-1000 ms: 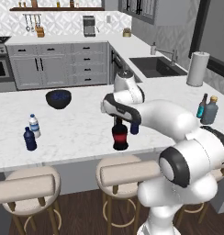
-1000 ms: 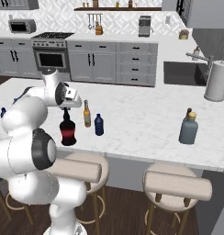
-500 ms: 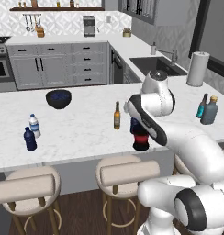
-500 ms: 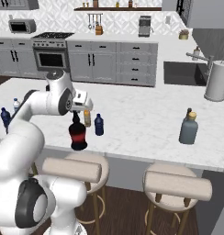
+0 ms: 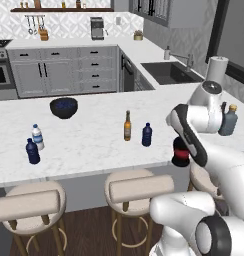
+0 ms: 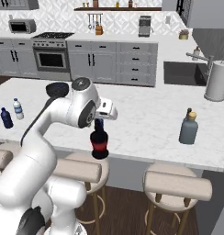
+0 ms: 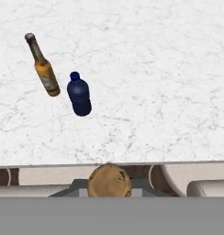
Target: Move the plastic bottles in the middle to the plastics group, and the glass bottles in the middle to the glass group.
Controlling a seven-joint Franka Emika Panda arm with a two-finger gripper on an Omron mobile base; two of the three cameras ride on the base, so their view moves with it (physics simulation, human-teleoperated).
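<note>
My gripper (image 6: 99, 123) is shut on the neck of the squat dark bottle with the red label (image 6: 99, 143), which hangs upright by the counter's front edge (image 5: 181, 152). Its round brown cap (image 7: 109, 180) sits at the bottom of the hand view. The slim amber bottle (image 5: 127, 126) and the small navy bottle (image 5: 147, 135) stand side by side mid-counter, to the left of the held bottle. They also lie ahead of the hand, amber bottle (image 7: 44, 69) beside navy bottle (image 7: 80, 94). The plastics group, a navy bottle (image 5: 32, 151) and a water bottle (image 5: 37, 137), stands far left. The grey-blue glass bottle (image 6: 188, 129) stands at the right.
A dark bowl (image 5: 63, 107) sits at the back of the counter. A paper towel roll (image 6: 217, 80) stands near the sink (image 5: 166, 72). Padded stools (image 6: 178, 186) line the counter's front. Bare marble lies between the held bottle and the grey-blue bottle.
The arm has carried the red-labelled bottle rightward along the counter's front, away from the amber and navy bottles and nearer the grey-blue bottle. The other bottles have stayed put.
</note>
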